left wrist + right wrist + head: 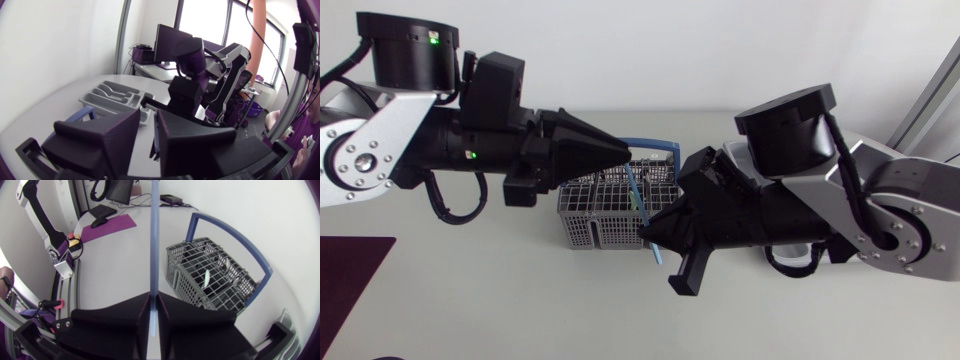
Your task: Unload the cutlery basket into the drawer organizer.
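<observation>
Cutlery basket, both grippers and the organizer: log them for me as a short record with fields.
Cutlery basket: grey wire with a blue handle, on the table between the two arms
Basket contents: a few pieces of cutlery inside
Right gripper: shut on the light blue utensil, beside the basket
Left gripper: close to the basket's blue handle, fingers slightly apart, holding nothing
Drawer organizer: grey, on the table ahead of the left gripper

The blue utensil [154, 240] cannot be identified, and the cutlery basket [595, 215] is partly hidden.
</observation>
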Robot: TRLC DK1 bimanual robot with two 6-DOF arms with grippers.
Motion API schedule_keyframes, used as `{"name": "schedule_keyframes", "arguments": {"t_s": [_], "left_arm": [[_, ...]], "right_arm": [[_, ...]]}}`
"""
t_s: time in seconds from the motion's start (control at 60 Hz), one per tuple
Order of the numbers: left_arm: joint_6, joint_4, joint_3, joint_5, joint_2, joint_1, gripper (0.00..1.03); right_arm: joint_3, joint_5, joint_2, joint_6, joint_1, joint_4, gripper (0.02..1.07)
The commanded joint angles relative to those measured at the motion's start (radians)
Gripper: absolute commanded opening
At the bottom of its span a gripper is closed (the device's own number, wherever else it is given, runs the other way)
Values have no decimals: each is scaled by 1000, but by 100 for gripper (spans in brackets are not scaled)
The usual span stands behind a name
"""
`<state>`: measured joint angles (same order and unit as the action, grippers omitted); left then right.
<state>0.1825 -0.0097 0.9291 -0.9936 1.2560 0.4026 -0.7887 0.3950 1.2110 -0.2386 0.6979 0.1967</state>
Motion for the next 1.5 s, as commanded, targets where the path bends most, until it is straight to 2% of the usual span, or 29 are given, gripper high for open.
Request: {"name": "schedule_keyframes", "arguments": {"t_s": [0.0,0.083,0.267,0.367,0.483,0.55,0.717,1.0,1.133,1.483], "left_arm": [[-28,8,68,0,-1,-30,90],[-41,10,100,9,-1,-56,97],[-9,8,134,55,-6,-111,98],[68,-15,139,108,-1,-133,98],[213,-82,135,191,3,-128,98],[295,-122,131,225,3,-110,98],[555,-220,102,394,2,-16,97],[813,-303,77,579,10,104,96],[882,-348,82,627,19,134,96],[1009,-375,79,724,68,176,96]], "right_arm": [[19,-1,-25,15,11,23,8],[37,-5,-48,15,8,35,8],[78,-8,-133,4,-51,89,8],[103,-7,-197,-5,-130,129,8],[123,-7,-243,-18,-233,165,8],[126,-7,-248,-21,-305,179,8],[109,-10,-162,-25,-512,181,8],[45,-77,76,-13,-676,122,8],[-6,-119,177,7,-707,121,8],[-153,-202,430,81,-741,118,8]]}}
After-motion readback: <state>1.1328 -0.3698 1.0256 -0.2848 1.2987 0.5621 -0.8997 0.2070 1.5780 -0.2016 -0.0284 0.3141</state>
